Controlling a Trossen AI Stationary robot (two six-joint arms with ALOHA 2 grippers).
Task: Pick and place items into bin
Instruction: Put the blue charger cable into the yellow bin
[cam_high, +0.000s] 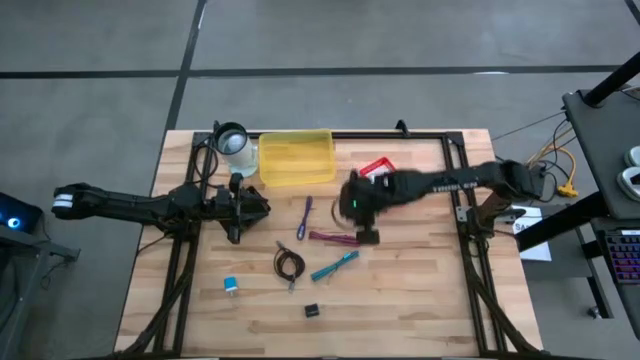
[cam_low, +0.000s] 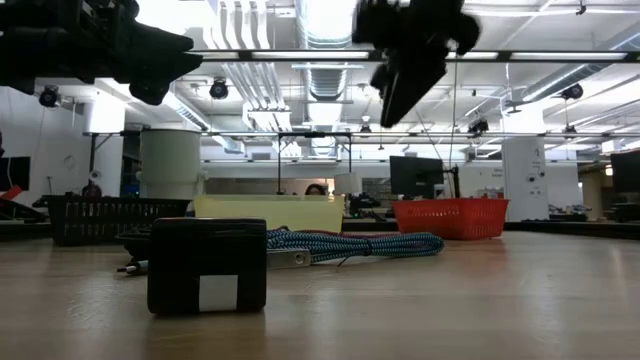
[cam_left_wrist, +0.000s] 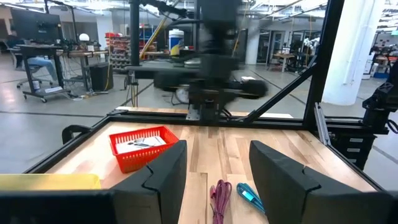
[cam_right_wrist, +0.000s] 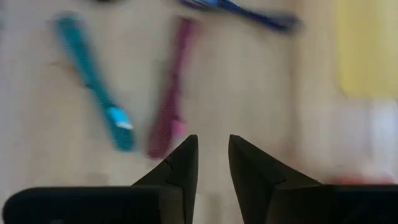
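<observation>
Loose items lie flat on the wooden table: purple pen (cam_high: 304, 217), maroon strip (cam_high: 332, 238), teal bundled cable, black coiled cable (cam_high: 289, 265), blue-white piece (cam_high: 230, 286) and black cube (cam_high: 312, 311). The yellow bin (cam_high: 296, 158) stands at the far edge. White printed cards (cam_left_wrist: 140, 142) lie in a red basket (cam_high: 377, 168). My right gripper (cam_high: 365, 235) hangs above the table by the maroon strip's right end, fingers a little apart and empty (cam_right_wrist: 213, 155). My left gripper (cam_high: 262, 207) is open and empty (cam_left_wrist: 217, 168), left of the purple pen.
A white cylinder (cam_high: 236, 143) stands left of the bin. A black frame (cam_high: 455, 150) rims the table. In the low view the black cube (cam_low: 207, 266) sits nearest, with a braided cable (cam_low: 350, 243) behind it. Bare wood lies along the near edge.
</observation>
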